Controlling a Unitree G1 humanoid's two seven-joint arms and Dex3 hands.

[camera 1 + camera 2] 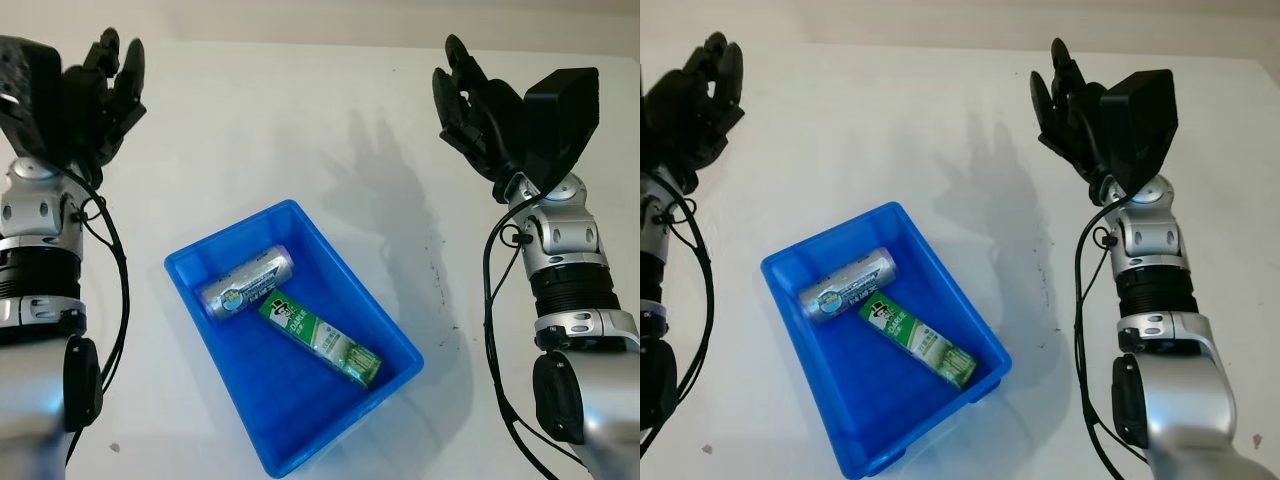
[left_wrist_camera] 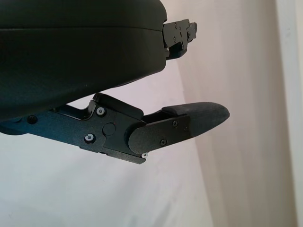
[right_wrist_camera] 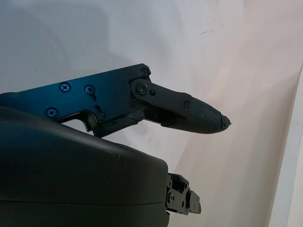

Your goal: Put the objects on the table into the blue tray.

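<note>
A blue tray (image 1: 190,262) sits on the white table in front of me, turned at an angle. Inside it lie a silver can (image 1: 245,282) on its side and a green tube-shaped package (image 1: 320,339) just beside it, touching or nearly so. My left hand (image 1: 112,75) is raised at the far left, well away from the tray, open and holding nothing. My right hand (image 1: 467,95) is raised at the far right, also open and holding nothing. The wrist views show a black finger (image 2: 189,122) of the left hand and a black finger (image 3: 189,112) of the right over bare table.
The white table (image 1: 270,130) runs to a far edge near the top of the picture. My right hand casts a shadow (image 1: 385,175) on the table beyond the tray.
</note>
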